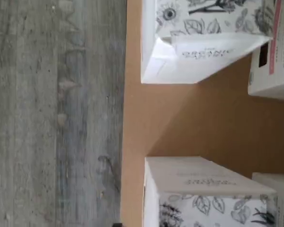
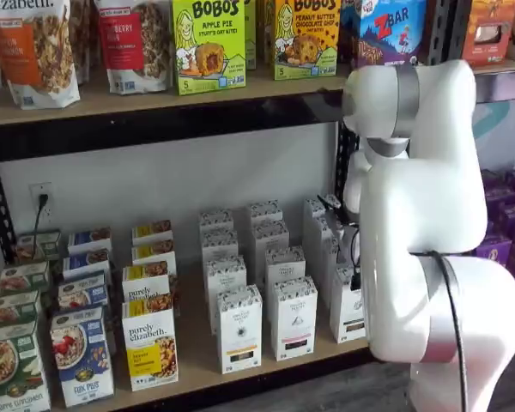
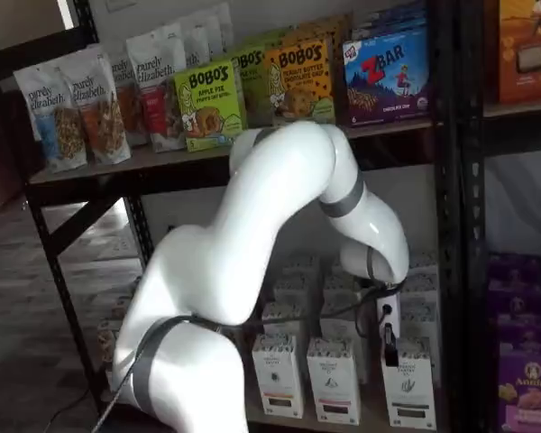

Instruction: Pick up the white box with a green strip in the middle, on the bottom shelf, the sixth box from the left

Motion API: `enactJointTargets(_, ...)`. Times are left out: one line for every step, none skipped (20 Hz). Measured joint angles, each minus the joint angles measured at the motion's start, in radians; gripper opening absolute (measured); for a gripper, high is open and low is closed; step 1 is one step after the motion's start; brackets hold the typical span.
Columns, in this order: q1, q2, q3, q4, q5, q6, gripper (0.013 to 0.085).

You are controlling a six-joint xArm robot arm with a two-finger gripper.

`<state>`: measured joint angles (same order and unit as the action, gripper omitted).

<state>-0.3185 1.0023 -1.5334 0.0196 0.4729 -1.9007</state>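
White arm [image 3: 252, 262] fills mid-frame; my gripper [image 3: 389, 345] hangs spread wide above the tall white box [image 3: 408, 388] on the pale wooden bottom shelf [image 2: 197, 365]

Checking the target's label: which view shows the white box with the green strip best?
A shelf view: the white box shows most of its front. In a shelf view the arm hides the box's right side. The wrist view shows only patterned carton tops; which is it, unclear.

The white arm [image 3: 279, 207] bends down, its gripper [image 3: 389, 347] spread wide.
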Motion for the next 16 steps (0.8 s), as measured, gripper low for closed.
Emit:
enactJointTargets(-0.001, 0.011, -0.009, -0.021, -0.005, 0.017, 0.0850)
enactJointTargets(-0.002, 0.018, -0.015, -0.031, -0.007, 0.025, 0.0850)
enactJointTargets(-0.003, 0.026, -0.022, -0.043, -0.010, 0.034, 0.0850)
enactJointTargets(-0.004, 0.034, -0.027, -0.054, -0.014, 0.042, 0.0850)
enactJointTargets(-0.005, 0.041, -0.033, -0.064, -0.016, 0.051, 0.0850)
enactJointTargets(-0.005, 0.048, -0.042, -0.080, -0.010, 0.064, 0.0850)
enactJointTargets(-0.006, 0.056, -0.055, -0.098, 0.005, 0.080, 0.0850)
enactJointTargets(-0.006, 0.062, -0.068, -0.115, 0.020, 0.094, 0.0850)
enactJointTargets(-0.006, 0.069, -0.078, -0.132, 0.031, 0.109, 0.0850)
enactJointTargets(-0.006, 0.074, -0.087, -0.151, 0.041, 0.125, 0.0850)
enactJointTargets(-0.005, 0.079, -0.097, -0.172, 0.051, 0.144, 0.0850)
enactJointTargets(-0.003, 0.085, -0.105, -0.189, 0.059, 0.160, 0.0850)
enactJointTargets(-0.001, 0.089, -0.112, -0.204, 0.065, 0.175, 0.0850)
enactJointTargets(0.001, 0.093, -0.115, -0.217, 0.065, 0.188, 0.0850)
enactJointTargets(0.002, 0.096, -0.118, -0.224, 0.067, 0.196, 0.0850)
enactJointTargets(0.005, 0.100, -0.122, -0.235, 0.070, 0.208, 0.0850)
